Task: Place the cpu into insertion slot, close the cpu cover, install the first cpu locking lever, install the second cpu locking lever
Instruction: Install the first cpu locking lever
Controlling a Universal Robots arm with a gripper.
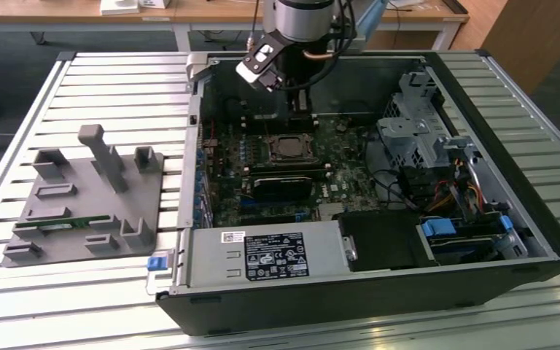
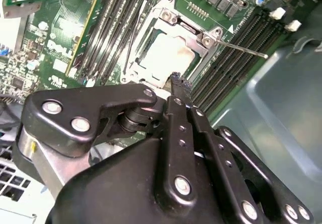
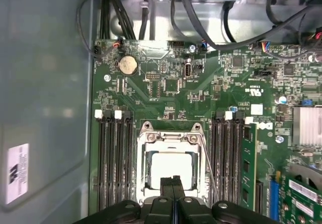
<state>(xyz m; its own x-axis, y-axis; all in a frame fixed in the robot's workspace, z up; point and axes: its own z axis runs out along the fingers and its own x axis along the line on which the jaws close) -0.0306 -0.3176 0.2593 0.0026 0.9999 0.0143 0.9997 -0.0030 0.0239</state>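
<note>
Silver slatted table (image 1: pixel 114 73) under a big black computer case (image 1: pixel 358 310), side off, green board (image 3: pixel 166 98) showing inside. Off to the exterior view's left, a grey plastic holder (image 1: pixel 85 197) with pegs. Over the middle of the board, the gripper (image 1: pixel 300 117), pointing down. In both wrist views, gripper (image 3: pixel 173 181) (image 2: pixel 177 79) pinched shut, fingers pressed flat together, holding nothing. Right by its tip, the cpu (image 3: pixel 170 166) (image 2: pixel 168 55), a pale shiny square lying in the insertion slot (image 1: pixel 288 148). Around the chip, the cpu cover (image 3: pixel 170 137), maybe laid down flat, though hard to be sure. Beside the slot, a thin wire locking lever (image 2: pixel 244 49), sticking out sideways over the long black slots (image 2: pixel 236 68), not tucked in. White sticker (image 1: pixel 275 257) with black print on the grey power box (image 1: pixel 212 262) near the front. Another white label (image 3: pixel 15 172) on the case wall. Letters on both too tiny to read.
</note>
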